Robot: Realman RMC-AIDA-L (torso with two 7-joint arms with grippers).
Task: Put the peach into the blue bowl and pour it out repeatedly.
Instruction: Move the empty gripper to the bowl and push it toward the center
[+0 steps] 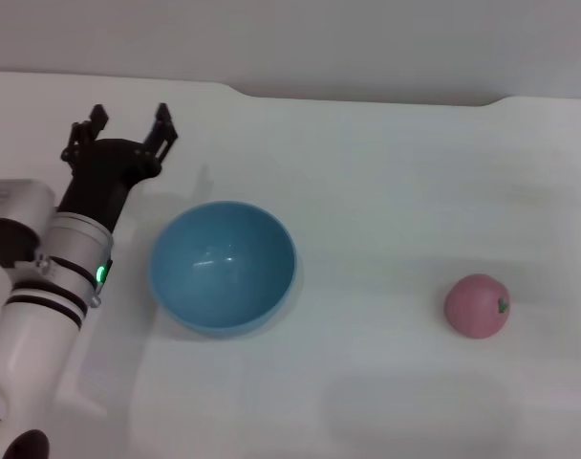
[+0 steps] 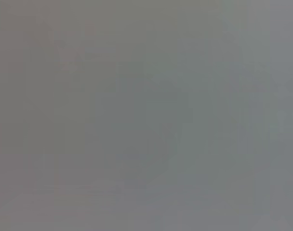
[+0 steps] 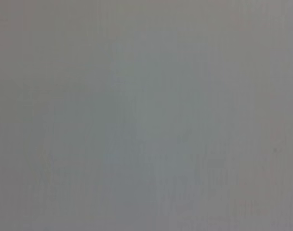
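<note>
The blue bowl [image 1: 223, 266] stands upright and empty on the white table, left of centre in the head view. The peach [image 1: 477, 306], pink with a small green stem mark, lies on the table far to the right of the bowl. My left gripper [image 1: 128, 124] is open and empty, behind and to the left of the bowl, apart from it. My right gripper is out of view. Both wrist views show only a plain grey surface.
The white table [image 1: 386, 191] runs to a back edge against a grey wall [image 1: 290, 48]. My left arm [image 1: 52, 287] reaches in along the left side, next to the bowl.
</note>
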